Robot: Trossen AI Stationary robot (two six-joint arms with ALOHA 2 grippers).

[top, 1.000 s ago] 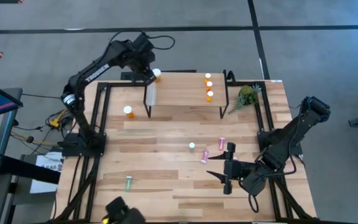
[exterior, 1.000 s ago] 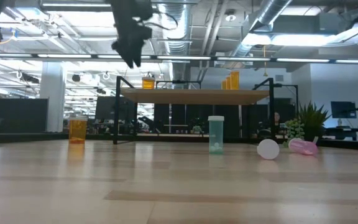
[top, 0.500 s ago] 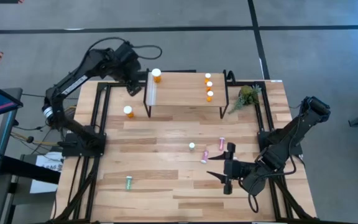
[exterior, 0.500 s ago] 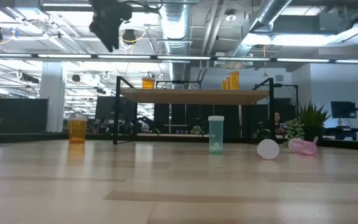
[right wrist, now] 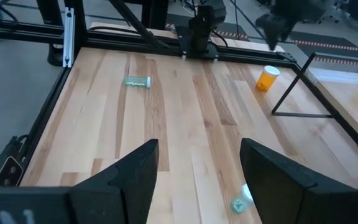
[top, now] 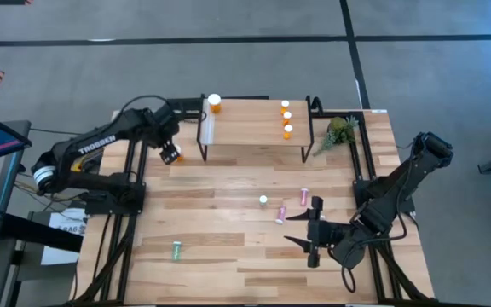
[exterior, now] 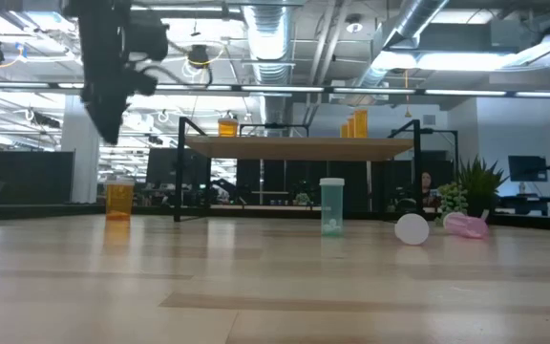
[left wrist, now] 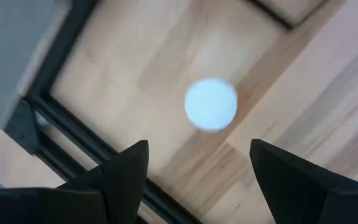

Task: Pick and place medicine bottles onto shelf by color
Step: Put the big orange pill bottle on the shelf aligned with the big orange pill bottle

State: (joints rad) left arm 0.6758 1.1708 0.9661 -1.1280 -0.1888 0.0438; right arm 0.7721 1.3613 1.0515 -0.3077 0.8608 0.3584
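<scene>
My left gripper hovering fingers apart and empty over an upright orange, white-capped pill bottle on the table beside the shelf, right gripper parked open.

Small green plant sitting near the far right corner of the wooden workbench; showing too in the low view, at the right edge. Black metal frame rails running along the workbench's left and right edges. Grey floor lying around. Ducts and ceiling lights hanging over the room behind.
</scene>
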